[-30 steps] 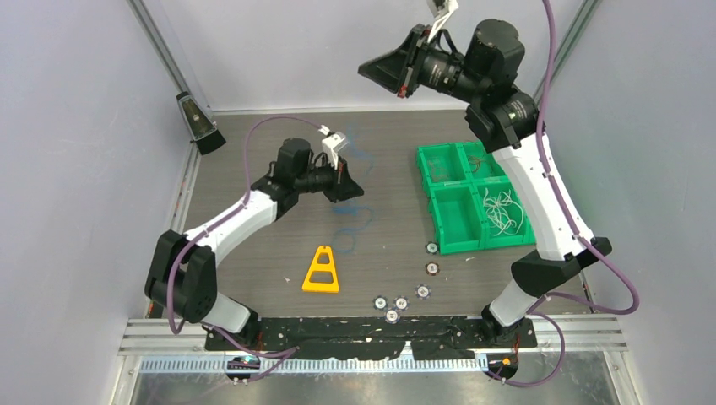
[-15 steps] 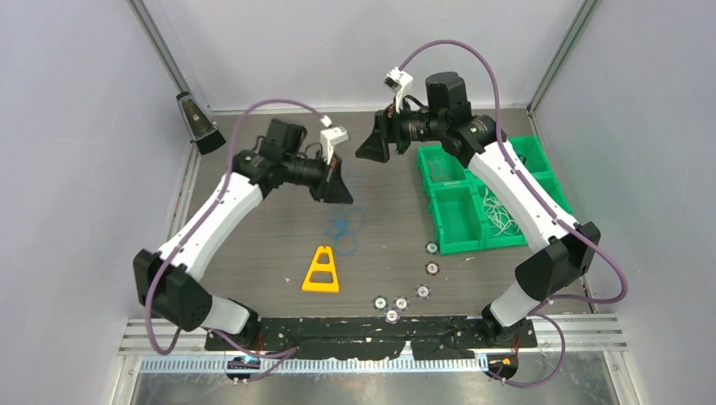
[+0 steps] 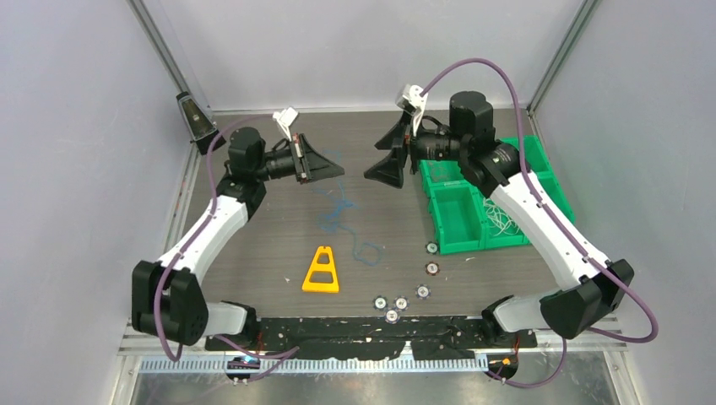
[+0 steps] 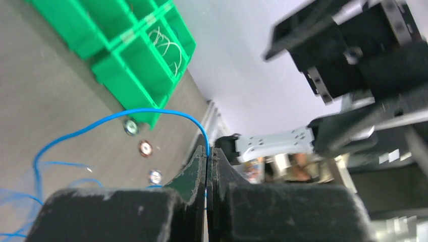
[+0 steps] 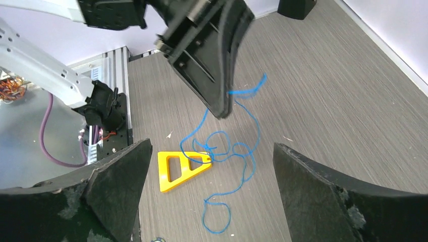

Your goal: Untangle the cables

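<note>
A thin blue cable (image 3: 336, 213) trails in loose loops across the table, one loop (image 3: 369, 251) lying near the yellow triangle. My left gripper (image 3: 339, 170) hovers above the table at the back left, shut on one end of the blue cable (image 4: 126, 113), which arcs out from between its fingertips (image 4: 208, 151). My right gripper (image 3: 380, 159) faces it from the right, open wide and holding nothing. In the right wrist view, the blue cable (image 5: 242, 151) lies on the table below my right gripper (image 5: 212, 146). White cables (image 3: 502, 211) lie in the green bin.
A green bin (image 3: 460, 245) with compartments stands at the right. A yellow triangle (image 3: 322, 270) lies at the front centre, near the blue cable. Several small round discs (image 3: 401, 302) are scattered near the front. A black wedge (image 3: 196, 122) stands at the back left corner.
My right arm came down from high up and its gripper opened. My left arm swung back and to the left with the blue cable, which has spread out towards the front.
</note>
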Controlling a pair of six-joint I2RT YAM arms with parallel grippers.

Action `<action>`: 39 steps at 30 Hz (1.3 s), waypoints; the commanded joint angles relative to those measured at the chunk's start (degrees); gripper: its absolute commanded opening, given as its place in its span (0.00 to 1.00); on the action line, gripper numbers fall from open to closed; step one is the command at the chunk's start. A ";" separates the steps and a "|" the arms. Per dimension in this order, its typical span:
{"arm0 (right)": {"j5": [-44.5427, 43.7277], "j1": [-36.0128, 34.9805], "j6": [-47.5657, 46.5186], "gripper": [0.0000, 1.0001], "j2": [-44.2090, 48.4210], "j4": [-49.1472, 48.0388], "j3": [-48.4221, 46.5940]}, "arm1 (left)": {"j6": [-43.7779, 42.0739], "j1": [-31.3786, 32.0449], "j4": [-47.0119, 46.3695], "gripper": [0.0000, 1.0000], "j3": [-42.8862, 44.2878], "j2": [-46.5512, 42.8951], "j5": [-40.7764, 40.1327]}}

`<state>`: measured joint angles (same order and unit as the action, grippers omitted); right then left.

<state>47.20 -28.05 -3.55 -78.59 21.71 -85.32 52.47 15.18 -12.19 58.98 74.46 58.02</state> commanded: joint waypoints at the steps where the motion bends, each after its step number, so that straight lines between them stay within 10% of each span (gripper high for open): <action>1: -1.18 -2.34 -2.77 0.96 2.26 -7.53 3.38 | 20.74 -0.32 -13.22 0.00 -1.58 -1.25 0.41; 13: -5.72 -9.37 0.81 0.99 -1.86 -15.61 2.93 | 17.66 0.74 -14.43 0.00 2.14 -2.32 0.69; 24: -7.33 -10.08 -0.62 0.07 -6.12 -16.57 8.91 | 16.43 -0.50 -15.58 0.00 11.03 -2.07 1.01; 39: -11.08 -10.09 -6.59 0.10 -3.71 -9.91 4.88 | -5.86 -0.50 1.51 0.00 17.26 -7.35 5.75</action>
<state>35.57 -38.09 -6.39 -80.42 7.88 -77.69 54.39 14.55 -13.98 70.91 69.45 60.29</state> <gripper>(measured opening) 0.114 0.008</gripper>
